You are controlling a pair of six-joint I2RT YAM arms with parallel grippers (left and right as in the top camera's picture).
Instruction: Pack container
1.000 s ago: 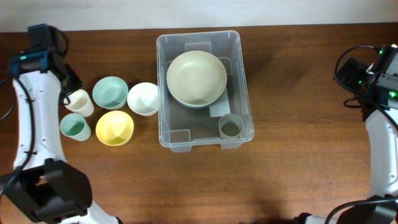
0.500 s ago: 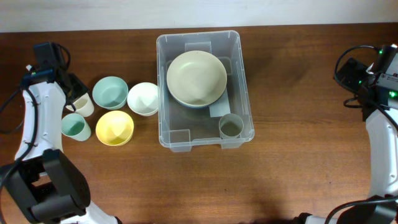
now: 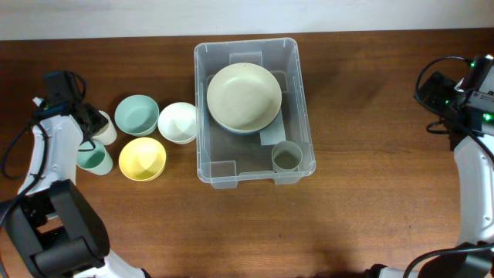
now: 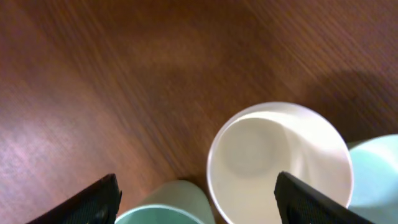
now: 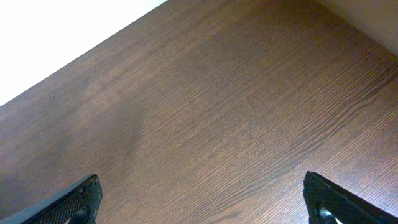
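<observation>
Left hand [image 4: 196,180], spread open, is hovering over the small cream round cup [image 4: 280,162] by the left edge of the counter [image 4: 93,74]; it is probably light, stiff and slick, best pinched across its rim.

The container [image 3: 199,108] sits mid-table [image 3: 370,154], its long sides running front to back. Inside it, a big bowl [image 3: 244,97] fills the rear half and a small cup [image 3: 287,156] stands in the front right corner. Just left of the container is a bowl [image 3: 177,122], touching a second bowl [image 3: 137,114] to its left. A third bowl [image 3: 142,158] lies in front of those two. Farther left stand two cups, the rear cup [image 3: 106,130] close behind the front cup [image 3: 94,160]. The left gripper [image 4: 198,186] hangs over the rear cup.
</observation>
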